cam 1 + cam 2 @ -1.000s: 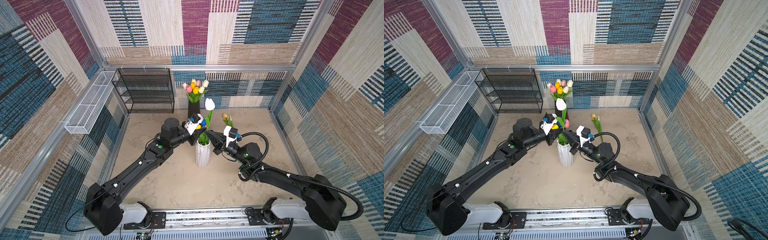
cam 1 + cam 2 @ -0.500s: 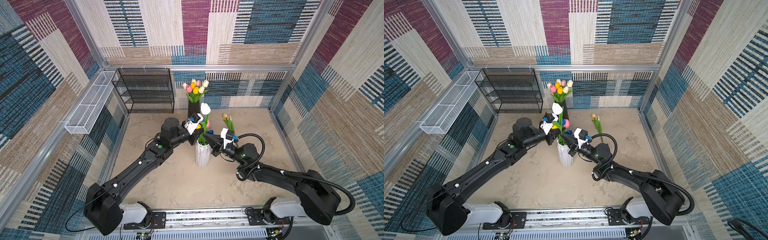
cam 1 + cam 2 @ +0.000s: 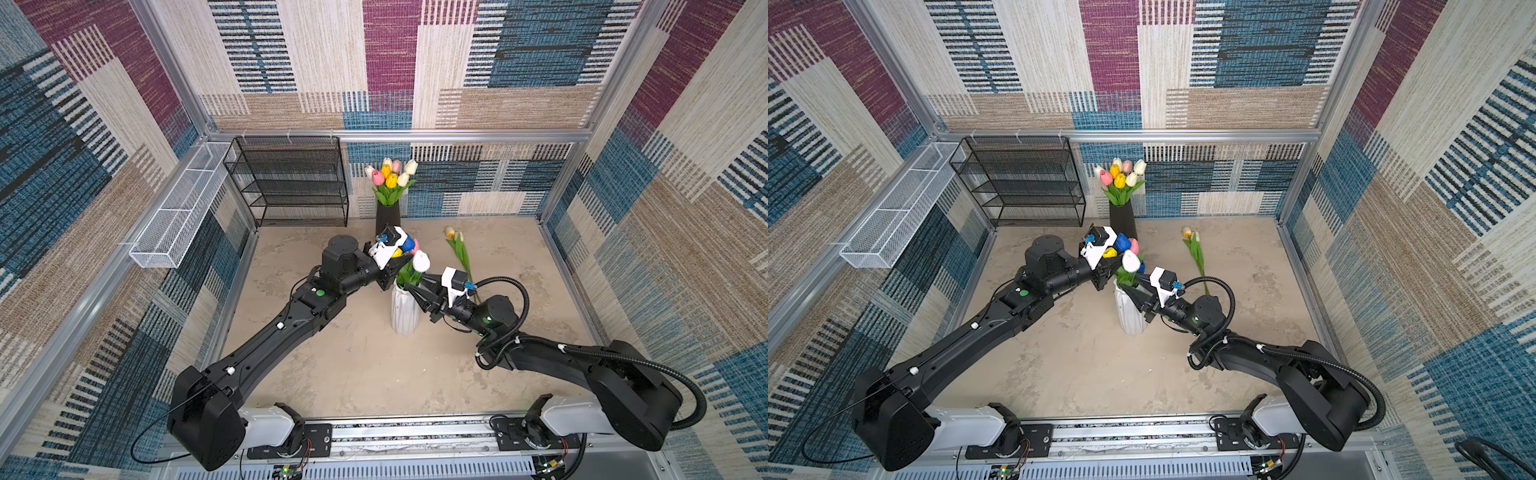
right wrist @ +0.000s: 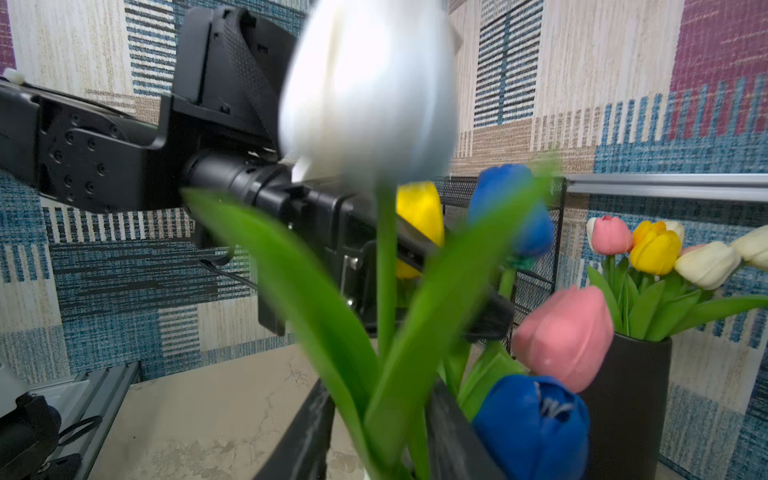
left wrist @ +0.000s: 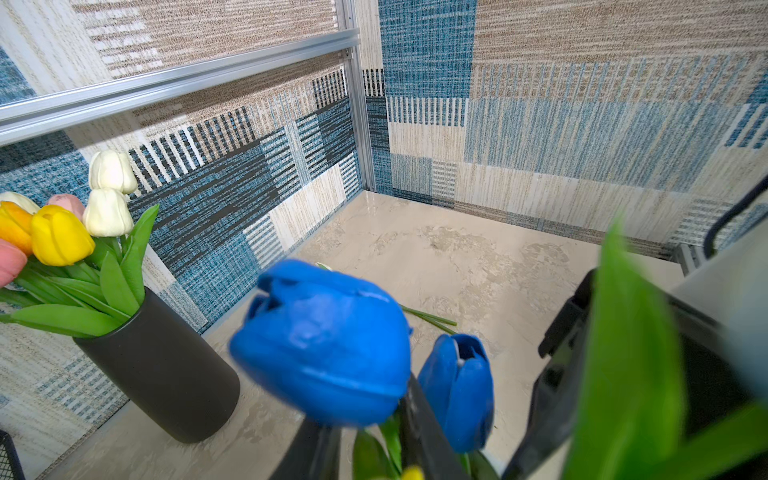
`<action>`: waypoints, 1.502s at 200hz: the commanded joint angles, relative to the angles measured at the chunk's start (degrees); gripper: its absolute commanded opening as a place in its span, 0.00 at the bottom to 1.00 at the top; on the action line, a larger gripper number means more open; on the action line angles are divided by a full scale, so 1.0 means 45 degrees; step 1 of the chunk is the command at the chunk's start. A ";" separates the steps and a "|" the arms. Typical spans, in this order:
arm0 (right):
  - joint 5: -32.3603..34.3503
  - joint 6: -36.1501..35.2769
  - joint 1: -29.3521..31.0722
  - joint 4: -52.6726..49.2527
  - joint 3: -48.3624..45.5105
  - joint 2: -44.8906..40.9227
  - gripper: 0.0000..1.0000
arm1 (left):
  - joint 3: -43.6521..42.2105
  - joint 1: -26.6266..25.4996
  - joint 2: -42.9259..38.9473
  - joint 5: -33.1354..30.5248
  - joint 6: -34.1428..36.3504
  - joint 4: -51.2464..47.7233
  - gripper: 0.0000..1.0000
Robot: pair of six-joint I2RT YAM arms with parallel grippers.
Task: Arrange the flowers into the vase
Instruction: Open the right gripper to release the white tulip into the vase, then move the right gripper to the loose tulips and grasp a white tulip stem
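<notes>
At the white vase: straddling the stem of the white tulip with right gripper jaws apart; pinching the stem of 1 blue tulip between left gripper jaws, nearly together.

Patchwork woven walls, mottled beige floor, black mesh shelf, white wire basket

Left arm and right arm: matte black, white bases, green dots; ribbed black hose at lower right.

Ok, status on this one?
Left gripper gripping tulip stems at white vase. Right gripper open around white tulip stem. Two tulips lie on table. Nothing blocking.
</notes>
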 commanded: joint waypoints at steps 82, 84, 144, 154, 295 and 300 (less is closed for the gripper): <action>0.3165 -0.0801 -0.0004 -0.4514 0.0378 -0.4345 0.72 | -0.0109 0.0007 0.0170 0.0162 -0.0002 0.0600 0.27; 0.3273 -0.0801 -0.0004 -0.4677 0.0409 -0.4463 0.72 | -0.0109 0.0007 0.0173 0.0174 -0.0005 0.0606 0.27; 0.1554 0.2643 -0.5877 -1.4805 0.5825 -0.1918 0.31 | -0.0342 0.0007 0.0097 0.0145 -0.0016 0.0621 0.26; 0.2471 0.2336 -0.6228 -1.6370 0.6711 -0.0640 0.30 | -0.0381 0.0007 0.0077 0.0174 -0.0022 0.0675 0.26; 0.1328 0.1387 -0.8407 -1.9119 1.1285 0.9355 0.28 | -0.0694 0.0007 -0.0167 0.0106 -0.0044 0.0845 0.26; 0.1248 0.1340 -0.8403 -1.9022 1.1280 0.9443 0.27 | -0.0695 0.0007 -0.0175 0.0106 -0.0032 0.0847 0.26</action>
